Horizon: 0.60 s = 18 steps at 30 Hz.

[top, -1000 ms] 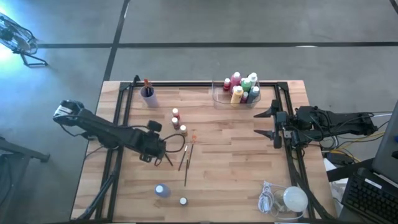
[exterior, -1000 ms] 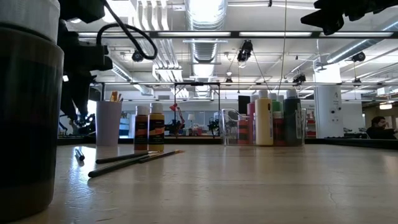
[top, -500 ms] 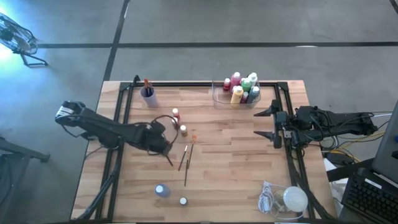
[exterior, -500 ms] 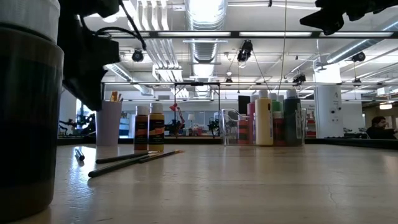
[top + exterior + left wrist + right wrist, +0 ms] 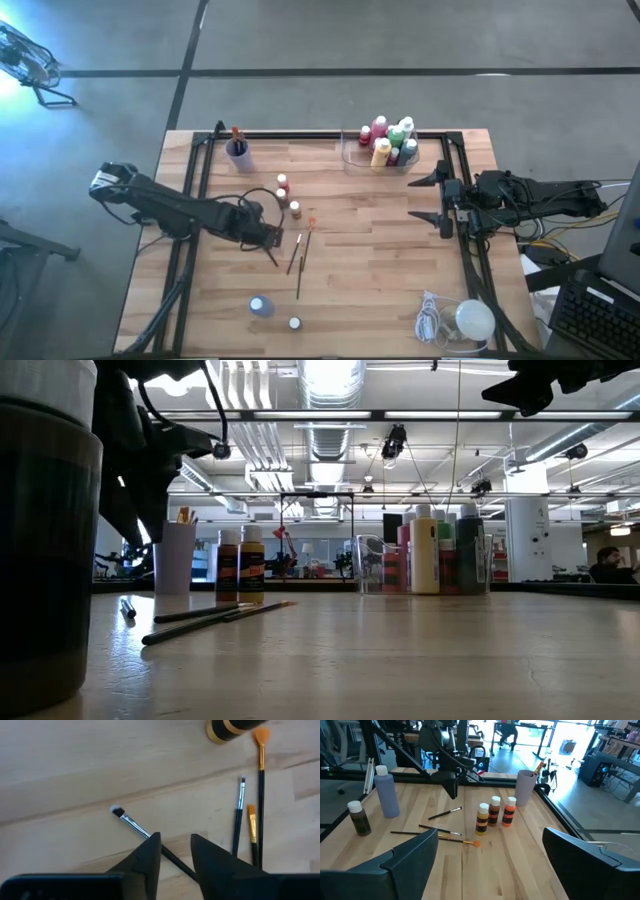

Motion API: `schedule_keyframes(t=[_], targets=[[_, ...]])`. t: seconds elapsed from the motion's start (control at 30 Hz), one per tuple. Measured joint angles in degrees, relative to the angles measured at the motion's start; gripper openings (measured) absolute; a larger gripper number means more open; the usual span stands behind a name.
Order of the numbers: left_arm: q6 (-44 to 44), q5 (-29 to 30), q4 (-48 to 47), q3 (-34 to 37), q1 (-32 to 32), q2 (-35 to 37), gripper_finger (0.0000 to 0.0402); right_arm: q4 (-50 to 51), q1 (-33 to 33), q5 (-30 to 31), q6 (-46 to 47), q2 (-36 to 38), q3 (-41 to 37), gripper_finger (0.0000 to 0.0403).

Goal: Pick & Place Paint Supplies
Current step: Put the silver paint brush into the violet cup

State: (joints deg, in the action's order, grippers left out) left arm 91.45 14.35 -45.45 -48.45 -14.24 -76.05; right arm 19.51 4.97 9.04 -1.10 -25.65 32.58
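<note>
Two fingers of the left gripper [image 5: 272, 241] only a little apart, nothing held between them. Just below, flat on the wooden table [image 5: 370, 270], a small brush [image 5: 131, 822] with a silver collar, its dark handle crossing under the narrow gap. In the low view, this gripper clearly above the table top, apart from the brush.

Just beside, toward the middle of the table, three more thin brushes [image 5: 300, 250], close together and nearly parallel, two of them with orange bristles. Near their tips, a group of small bottles [image 5: 494, 812], upright and shoulder to shoulder: one yellow, one brown, one orange in the right wrist view. From above all three of them visible past the left arm.

Nearer the front edge, well apart from the brushes, a pale blue bottle [image 5: 260, 306] and a small brown bottle [image 5: 294, 323], both upright, each with a light cap.

At the far edge, a purple cup [image 5: 237, 148] with something orange-tipped inside. Farther along the same edge, a clear tray [image 5: 350, 157] with a cluster of bottles [image 5: 388, 142] inside, pink, green, yellow and white among them.

On the right side, the right gripper [image 5: 430, 198], spread wide and empty, waiting near the table's frame. In the front right corner, a white round lump [image 5: 472, 320] with a coiled cord.
</note>
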Motion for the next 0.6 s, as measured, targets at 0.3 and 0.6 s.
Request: schedule_keyframes(t=[0.3, 0.6], targets=[[4.9, 0.8, -1.5, 0.1, 3.3, 0.0, 0.0203, 0.0, 0.0, 0.0, 0.0, 0.0, 0.0, 0.0321], [12.5, 2.6, -1.5, 2.9, 3.4, -1.1, 0.0199, 0.0, 0.0, 0.0, 0.0, 0.0, 0.0, 0.0293]])
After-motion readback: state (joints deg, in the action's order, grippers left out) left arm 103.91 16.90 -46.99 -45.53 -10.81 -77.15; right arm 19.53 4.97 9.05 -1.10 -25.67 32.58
